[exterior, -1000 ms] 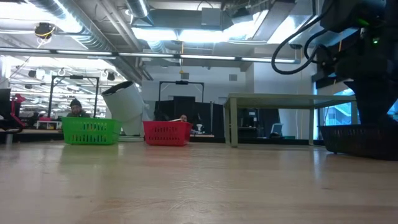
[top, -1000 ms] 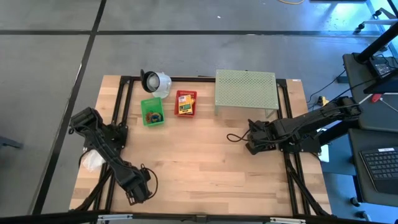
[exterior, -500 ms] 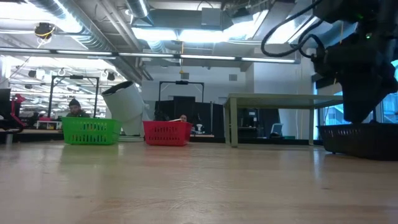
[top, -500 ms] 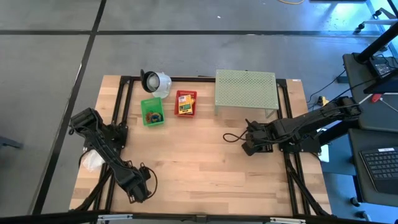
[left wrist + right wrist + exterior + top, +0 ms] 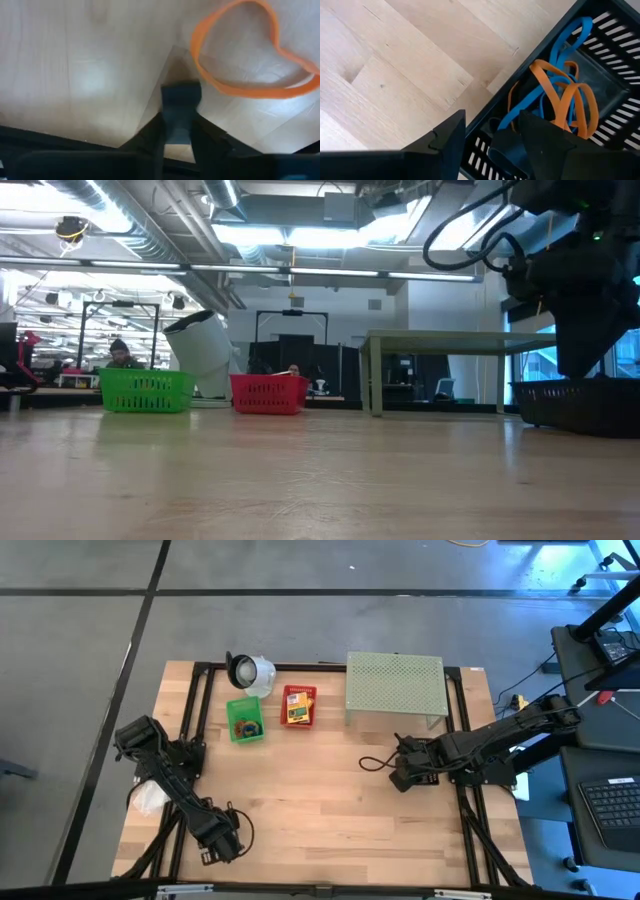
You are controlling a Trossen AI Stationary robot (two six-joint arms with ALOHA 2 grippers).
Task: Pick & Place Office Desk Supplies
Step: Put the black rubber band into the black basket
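Your left gripper [image 5: 179,107] has just brought its fingers together on the surface at seven o'clock, beside the orange rubber band [image 5: 250,55], apparently missing it. Your right gripper [image 5: 490,132], at three o'clock, fingers apart, hovers over the black basket [image 5: 600,60] of bands.

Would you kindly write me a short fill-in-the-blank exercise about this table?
1. The rubber band ahead of the left pincer is ___.
2. Bands in the black basket are orange and ___.
3. The right pincer stands ___ over that basket's rim.
4. The green basket sits beside the ___ basket.
Missing: orange; blue; open; red.
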